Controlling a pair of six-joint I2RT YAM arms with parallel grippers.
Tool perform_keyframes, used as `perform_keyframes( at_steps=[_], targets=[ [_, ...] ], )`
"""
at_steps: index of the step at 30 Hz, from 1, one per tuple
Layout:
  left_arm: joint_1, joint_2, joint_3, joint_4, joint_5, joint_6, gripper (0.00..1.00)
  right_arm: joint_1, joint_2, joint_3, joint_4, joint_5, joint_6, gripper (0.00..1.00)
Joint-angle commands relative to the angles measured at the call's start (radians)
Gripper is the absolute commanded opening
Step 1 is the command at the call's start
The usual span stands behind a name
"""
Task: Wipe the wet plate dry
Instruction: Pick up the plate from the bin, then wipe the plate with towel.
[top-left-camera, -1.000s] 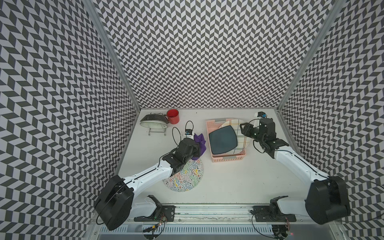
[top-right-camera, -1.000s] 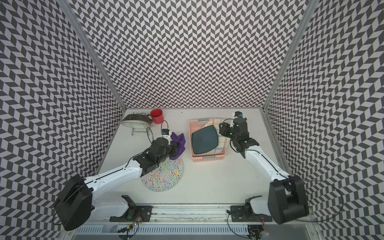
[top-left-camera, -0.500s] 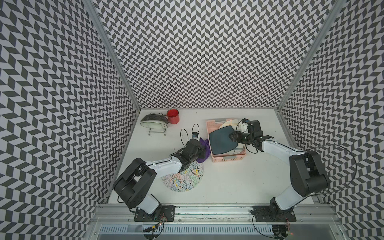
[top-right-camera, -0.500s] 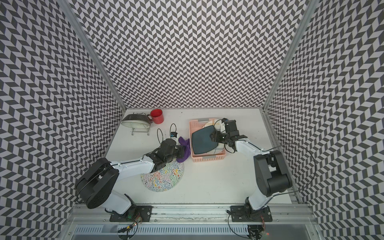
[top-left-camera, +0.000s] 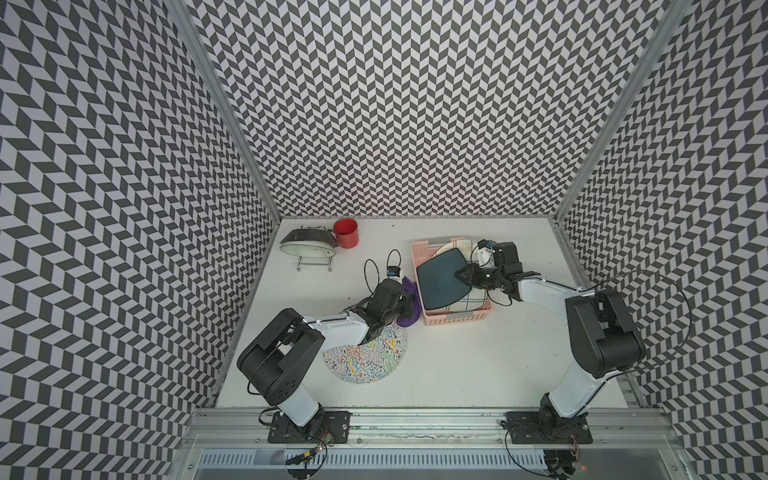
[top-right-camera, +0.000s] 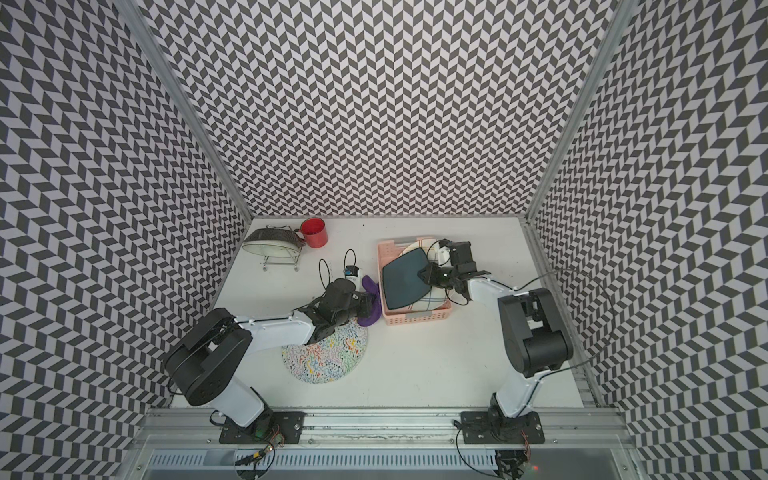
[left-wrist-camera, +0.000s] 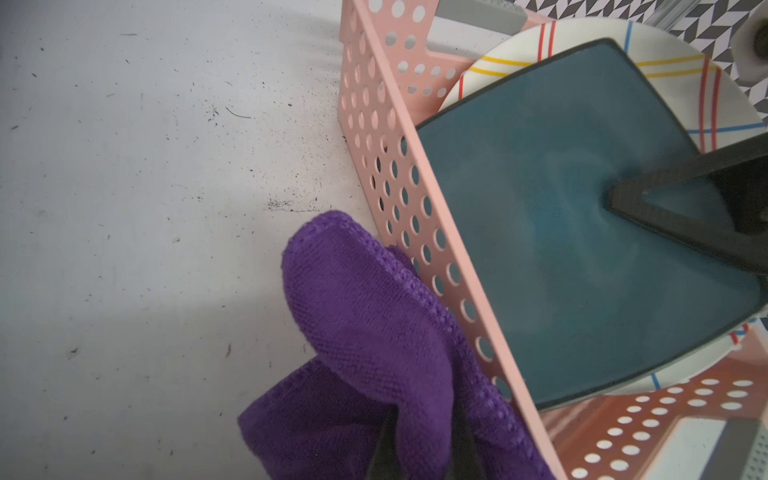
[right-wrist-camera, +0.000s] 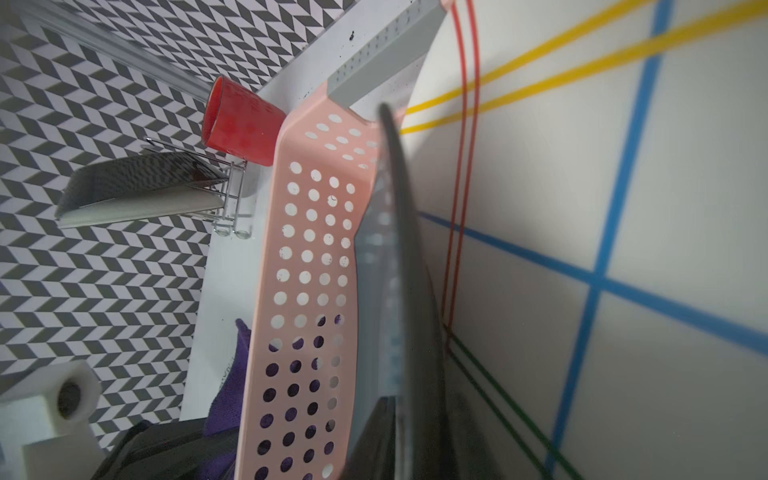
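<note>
A dark teal square plate (top-left-camera: 440, 282) (top-right-camera: 401, 282) lies in the pink basket (top-left-camera: 457, 321) on top of a white striped plate (top-left-camera: 455, 243). My right gripper (top-left-camera: 463, 276) (top-right-camera: 424, 274) is shut on the teal plate's right edge. In the right wrist view its jaws (right-wrist-camera: 409, 436) stand on either side of the plate's rim (right-wrist-camera: 397, 249). My left gripper (top-left-camera: 406, 305) (left-wrist-camera: 424, 440) is shut on a purple cloth (top-left-camera: 409, 286) (left-wrist-camera: 374, 332), just left of the basket wall (left-wrist-camera: 374, 124). The cloth is clear of the teal plate (left-wrist-camera: 561, 249).
A round speckled mat (top-left-camera: 365, 357) lies flat under the left forearm. At the back left stand a red cup (top-left-camera: 345, 232) and a wire rack holding a dish (top-left-camera: 307, 245). Loose cables (top-left-camera: 374, 270) rise from the left wrist.
My right gripper came in from the basket's right side and closed on the teal plate's edge. The left arm carried the purple cloth closer to the basket.
</note>
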Motion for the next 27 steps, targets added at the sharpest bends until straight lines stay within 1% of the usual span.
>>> perform_keyframes(
  at_steps=[1,4,7,9,11,14,19,22,23,25,27],
  targets=[
    [0.003,-0.097,-0.024,0.016,-0.008,0.004,0.0,-0.005,0.006,-0.035,0.023,-0.048,0.002,0.14],
    [0.02,-0.191,-0.043,-0.021,-0.022,0.007,0.0,-0.015,-0.04,-0.043,0.058,-0.076,0.029,0.07],
    [0.034,-0.321,-0.053,-0.078,-0.045,0.014,0.0,-0.024,-0.117,-0.054,0.106,-0.101,0.069,0.01],
    [0.034,-0.41,-0.056,-0.099,-0.054,0.021,0.0,-0.024,-0.185,-0.071,0.154,-0.102,0.101,0.0],
    [0.032,-0.48,-0.049,-0.11,-0.037,0.036,0.0,-0.024,-0.267,-0.092,0.193,-0.095,0.136,0.0],
    [0.017,-0.532,-0.012,-0.143,-0.035,0.06,0.0,-0.023,-0.385,-0.145,0.277,-0.075,0.198,0.0],
    [-0.006,-0.501,0.053,-0.184,-0.035,0.12,0.0,-0.006,-0.547,-0.247,0.368,-0.086,0.3,0.0],
    [-0.025,-0.454,0.069,-0.19,-0.046,0.131,0.0,0.047,-0.662,-0.329,0.446,-0.058,0.383,0.0],
    [-0.04,-0.442,0.067,-0.177,-0.035,0.157,0.0,0.068,-0.696,-0.353,0.474,-0.04,0.413,0.0],
    [-0.095,-0.411,0.063,-0.157,-0.042,0.169,0.0,0.098,-0.752,-0.388,0.516,-0.003,0.468,0.0],
    [-0.164,-0.37,0.062,-0.158,-0.102,0.141,0.0,0.125,-0.789,-0.406,0.555,0.026,0.512,0.0]
  ],
)
